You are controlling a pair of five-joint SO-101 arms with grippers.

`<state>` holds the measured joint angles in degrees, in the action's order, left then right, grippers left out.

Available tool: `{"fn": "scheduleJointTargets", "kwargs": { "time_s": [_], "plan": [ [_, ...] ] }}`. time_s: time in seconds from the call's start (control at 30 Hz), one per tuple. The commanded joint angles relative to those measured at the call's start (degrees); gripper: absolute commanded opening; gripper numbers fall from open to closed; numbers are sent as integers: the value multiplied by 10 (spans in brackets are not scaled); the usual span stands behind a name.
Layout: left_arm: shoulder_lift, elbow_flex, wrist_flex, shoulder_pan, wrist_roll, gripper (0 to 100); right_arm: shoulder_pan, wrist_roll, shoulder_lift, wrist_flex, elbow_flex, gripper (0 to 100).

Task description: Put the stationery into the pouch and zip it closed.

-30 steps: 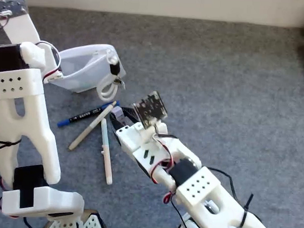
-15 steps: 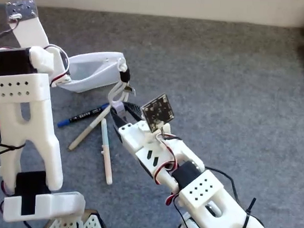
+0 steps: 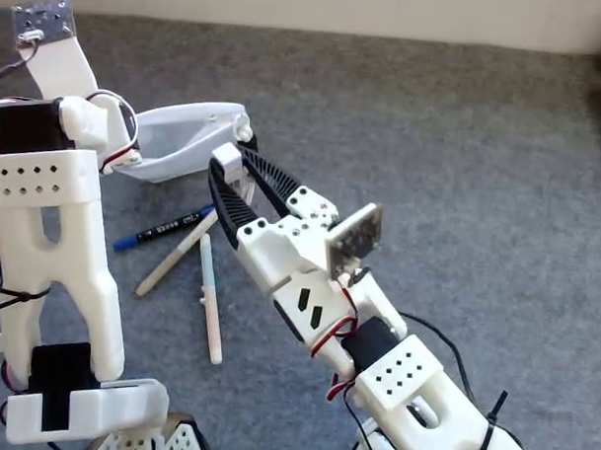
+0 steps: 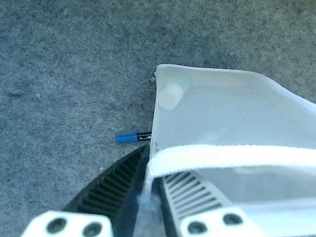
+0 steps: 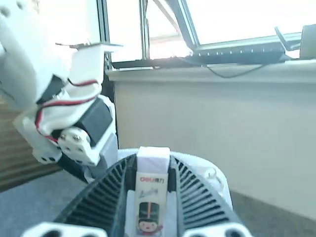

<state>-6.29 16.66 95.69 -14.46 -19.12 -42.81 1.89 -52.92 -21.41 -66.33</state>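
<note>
R jaws grip eraser (image 5: 152,190), L jaws pouch rim (image 4: 222,154)

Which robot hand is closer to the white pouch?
Left. The left gripper is clamped on the pouch; the right gripper, holding an eraser, hovers just beside its end.

Grey carpet (image 3: 461,142); pale wall (image 5: 222,123); bright window (image 5: 237,19) above.
</note>
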Motion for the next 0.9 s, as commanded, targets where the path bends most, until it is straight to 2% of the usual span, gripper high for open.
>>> {"fn": "scheduleJointTargets", "kwargs": {
  "time_s": [0.0, 0.13, 0.37, 0.87],
  "plan": [
    [-6, -4, -10, 8, -7, 5, -17, 4, -21, -66, 14, 5],
    [-6, -4, -10, 8, -7, 5, -39, 4, -15, -101, 17, 5],
    [-6, -5, -10, 8, -7, 5, -45, 5, -7, -102, 78, 5],
    [-6, -5, -9, 8, -8, 5, -41, 3, 269, -106, 284, 5]
  ]
}}
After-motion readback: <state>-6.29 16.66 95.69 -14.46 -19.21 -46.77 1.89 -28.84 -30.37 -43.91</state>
